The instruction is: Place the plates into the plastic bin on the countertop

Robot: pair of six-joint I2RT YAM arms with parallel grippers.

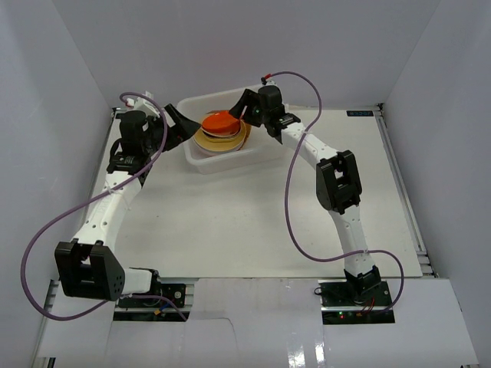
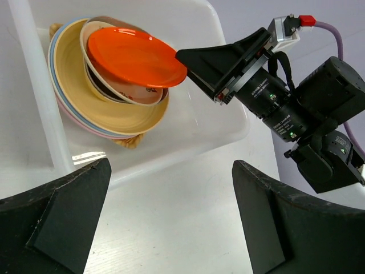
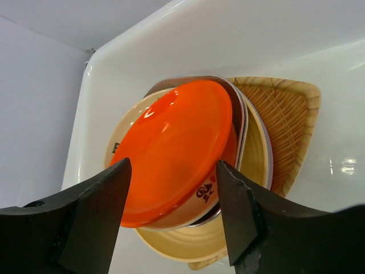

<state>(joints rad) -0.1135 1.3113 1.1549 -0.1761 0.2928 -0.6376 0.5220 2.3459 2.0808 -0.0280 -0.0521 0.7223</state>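
Plates [image 1: 221, 132] are piled in the bin [image 1: 201, 162], which stands at the far side of the counter [image 1: 230, 222], close to the back wall. From where I stand the pile looks uneven: the orange plate [image 2: 134, 54] is on top, tipped rather than flat, resting in a cream dish [image 2: 128, 91] with dark markings along its side. Under that comes a wide yellow plate [image 2: 71, 85], then thin blue and pink rims showing at its edge. At the bottom is the woven tray [image 3: 285, 123], whose pointed corner sticks out past the round ones toward the bin wall. The right tool [image 3: 172, 165] hangs over the bin with its fingers spread. In its own camera the orange plate fills the gap between the two dark fingers [image 3: 94, 220], lying beyond them rather than pinched. Seen from the left wrist, the tip of that tool comes right up to the orange plate's rim, and I cannot tell whether it touches. The left tool [image 2: 171, 171] is also spread wide, with nothing between its fingers. It is held just outside the bin's left wall, over the counter, pointing across at the pile. From above, the two arms bend inward from their bases at the near edge, and a purple cable [image 1: 290, 199] loops along each.
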